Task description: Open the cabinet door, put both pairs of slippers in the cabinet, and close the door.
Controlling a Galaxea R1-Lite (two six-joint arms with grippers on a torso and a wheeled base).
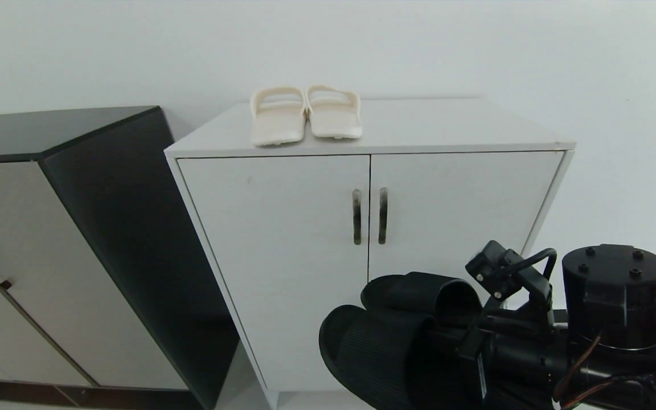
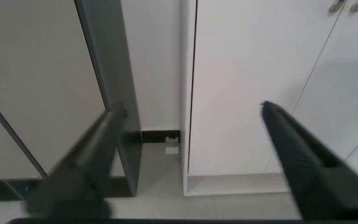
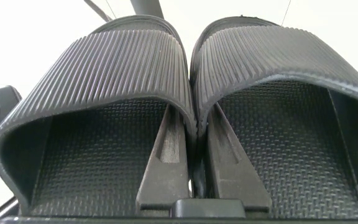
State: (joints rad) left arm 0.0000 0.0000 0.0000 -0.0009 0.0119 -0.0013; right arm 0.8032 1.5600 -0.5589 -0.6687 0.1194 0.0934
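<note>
The white cabinet (image 1: 282,256) stands with both doors shut and two dark handles (image 1: 369,216) side by side at the centre. A beige pair of slippers (image 1: 305,117) lies on its top. Low in front of the right door (image 1: 459,205) hangs a black pair of slippers (image 1: 396,324). My right gripper (image 3: 194,134) is shut on them, one finger inside each slipper, pinching their adjoining inner walls (image 3: 194,93). My left gripper (image 2: 192,107) is open and holds nothing. It hangs low, facing the cabinet's left door (image 2: 247,93) and the gap beside it.
A dark cabinet (image 1: 106,228) with a pale front (image 2: 42,81) stands close to the left of the white one, leaving a narrow gap (image 2: 160,137). A plain white wall (image 1: 476,51) rises behind. Floor shows under the white cabinet (image 2: 229,199).
</note>
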